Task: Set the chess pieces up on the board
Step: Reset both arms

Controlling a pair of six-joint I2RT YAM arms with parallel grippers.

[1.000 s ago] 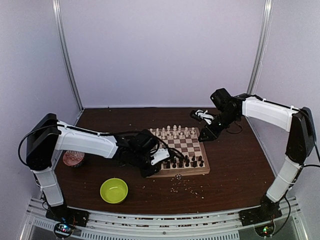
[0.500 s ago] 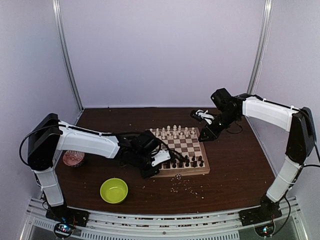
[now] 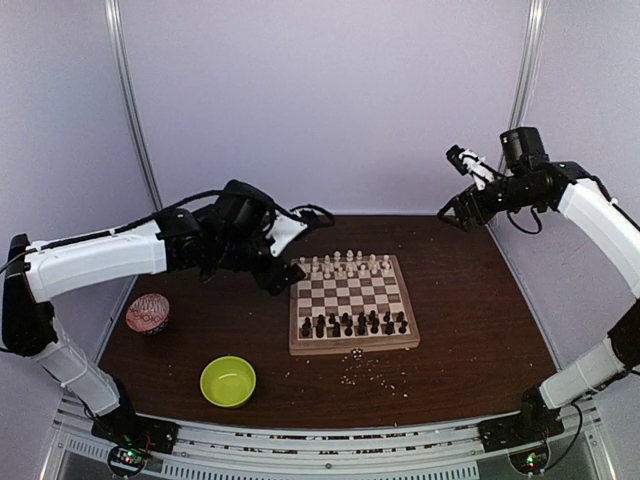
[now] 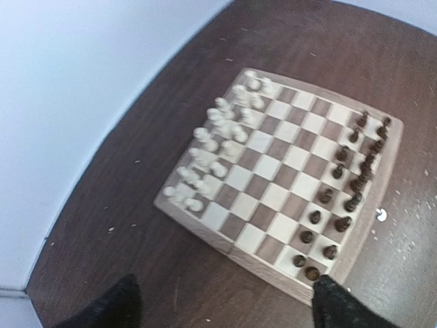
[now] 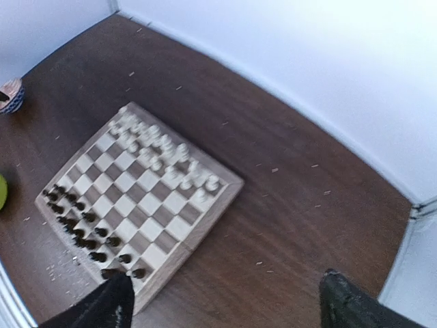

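The board [image 3: 352,346] lies in the middle of the table. Cream chess pieces [image 3: 345,265] fill its two far rows and dark chess pieces [image 3: 355,324] its two near rows. My left gripper [image 3: 282,255] hangs open above the table, left of the board's far left corner, holding nothing. My right gripper [image 3: 460,188] is open and empty, raised high beyond the far right corner. The left wrist view looks down on the board [image 4: 205,229] past the spread left gripper [image 4: 229,311]. In the right wrist view the board [image 5: 205,219] lies left of the wide right gripper [image 5: 225,307].
A lime-green bowl [image 3: 228,381] sits near the front left. A small patterned cup [image 3: 147,313] stands at the left edge. Pale crumbs [image 3: 365,372] are scattered in front of the board. Walls close the back and sides.
Both arms have lifted up and away from the board. The left gripper, shut at the board's near left corner before, is now open. The right gripper has opened wider.
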